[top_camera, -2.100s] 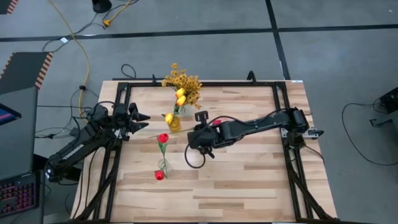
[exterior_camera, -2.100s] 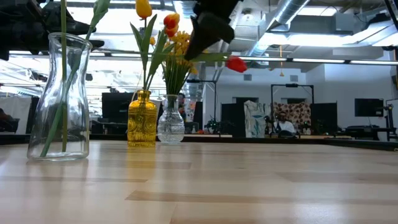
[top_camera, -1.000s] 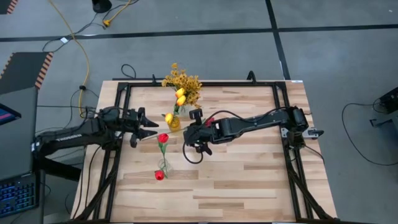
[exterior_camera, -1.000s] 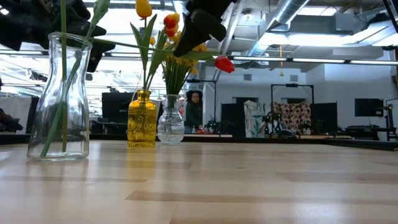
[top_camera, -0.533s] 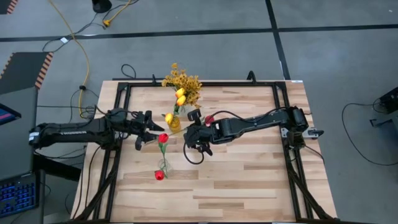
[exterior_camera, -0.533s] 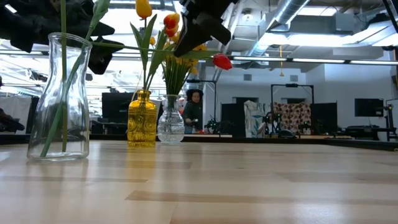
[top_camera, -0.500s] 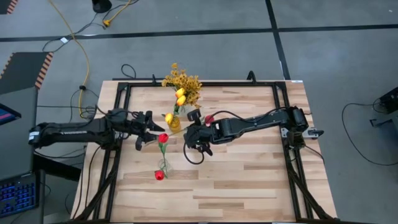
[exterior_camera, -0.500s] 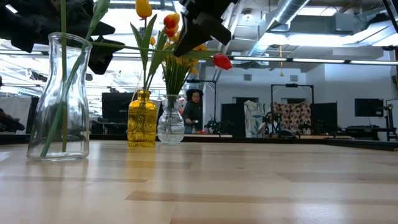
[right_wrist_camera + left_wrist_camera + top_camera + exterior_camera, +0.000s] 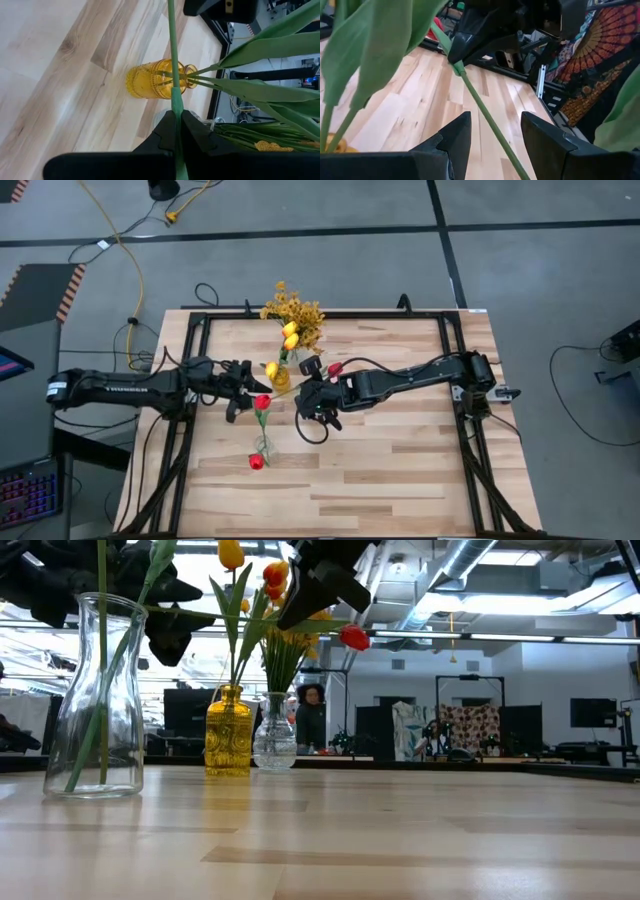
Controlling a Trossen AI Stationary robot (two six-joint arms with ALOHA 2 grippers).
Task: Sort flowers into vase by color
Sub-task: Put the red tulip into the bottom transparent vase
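You have yellow tulips point(image 9: 290, 335) in the amber vase point(image 9: 280, 377) and two red ones in the clear vase point(image 9: 96, 700), while the right gripper point(image 9: 316, 402) pinches a red tulip point(image 9: 353, 637) mid-air, the left gripper point(image 9: 240, 394) open around its stem.

On the desk point(image 9: 400, 470) we see three vases. Two stand close together near the far edge: the tulip vase point(image 9: 229, 730), and the spray vase point(image 9: 274, 734) just behind it. The third vase point(image 9: 262, 446) stands nearer the front, its stems point(image 9: 100, 670) upright in it. The left pincer point(image 9: 243, 388) reaches in from the left, the right pincer point(image 9: 312, 392) from the right, with the held stem point(image 9: 485, 120) running between them above the desk.
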